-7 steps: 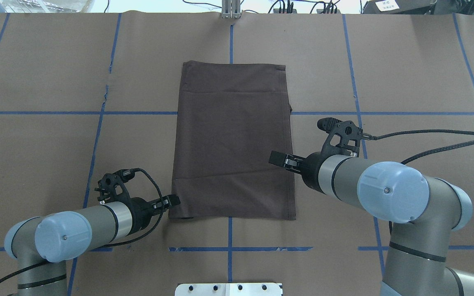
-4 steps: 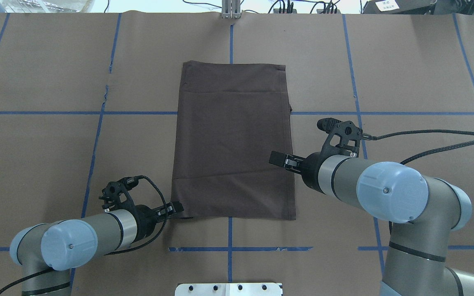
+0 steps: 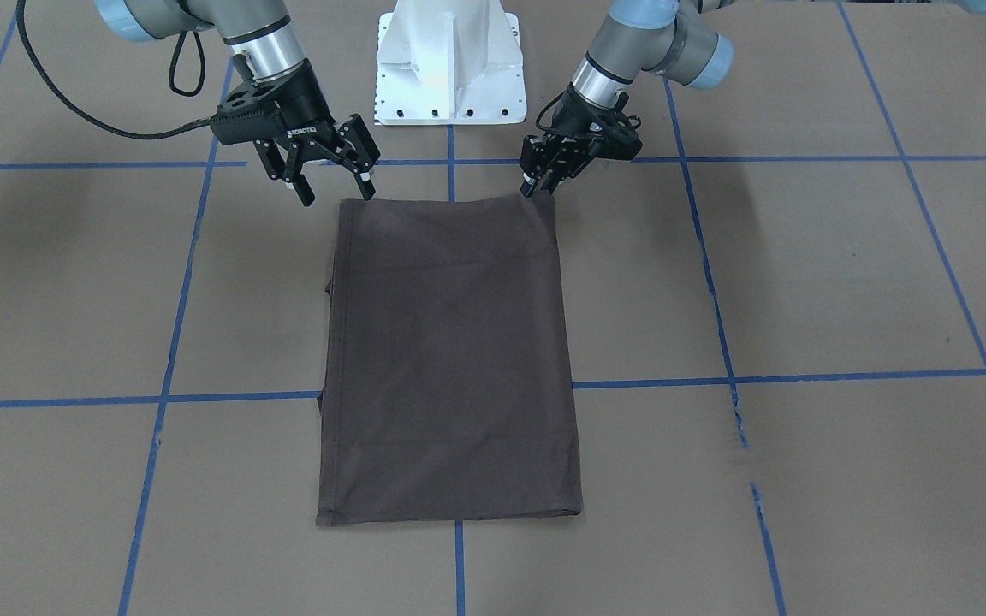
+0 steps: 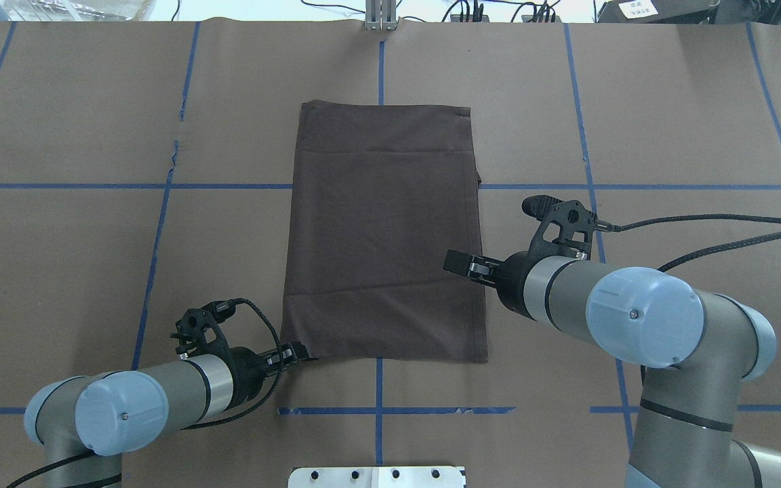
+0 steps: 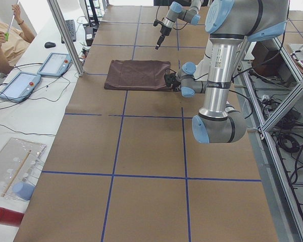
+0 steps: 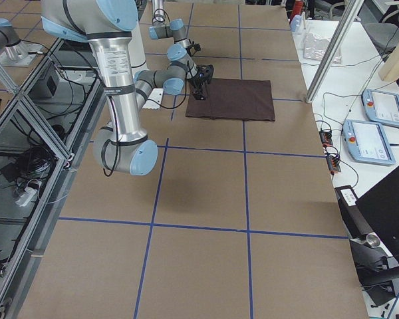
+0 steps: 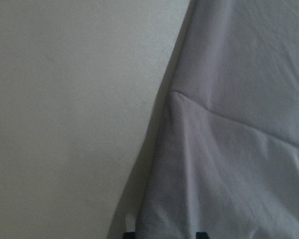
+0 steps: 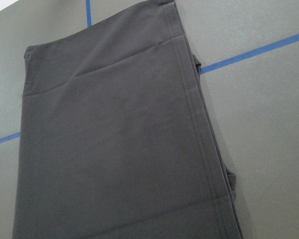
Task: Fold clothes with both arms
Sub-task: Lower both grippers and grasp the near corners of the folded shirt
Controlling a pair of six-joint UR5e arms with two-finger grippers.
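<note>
The dark brown T-shirt [image 4: 384, 230] lies flat, folded into a tall rectangle in the middle of the table [image 3: 450, 359]. Its collar, lettering and tags are hidden. My left gripper [image 4: 297, 352] lies low at the shirt's near left corner [image 3: 538, 184]. In the left wrist view the cloth [image 7: 229, 124] fills the space just ahead, and the two tips show a gap with cloth between them. My right gripper [image 3: 337, 186] is open and empty. It hovers above the shirt's right side near the near end [image 4: 455, 263]. The right wrist view shows the shirt and the taped table around it.
The white pedestal base [image 3: 450, 68] stands at the near edge, between the arms. Blue tape lines cross the brown surface, with gaps in the tape. Past the far edge are a metal post [image 5: 65, 35], control tablets [image 5: 20, 85] and an operator [image 5: 5, 38].
My left gripper has moved toward the robot and to the right, down to the shirt's near left corner. The right arm and the shirt have stayed still.
</note>
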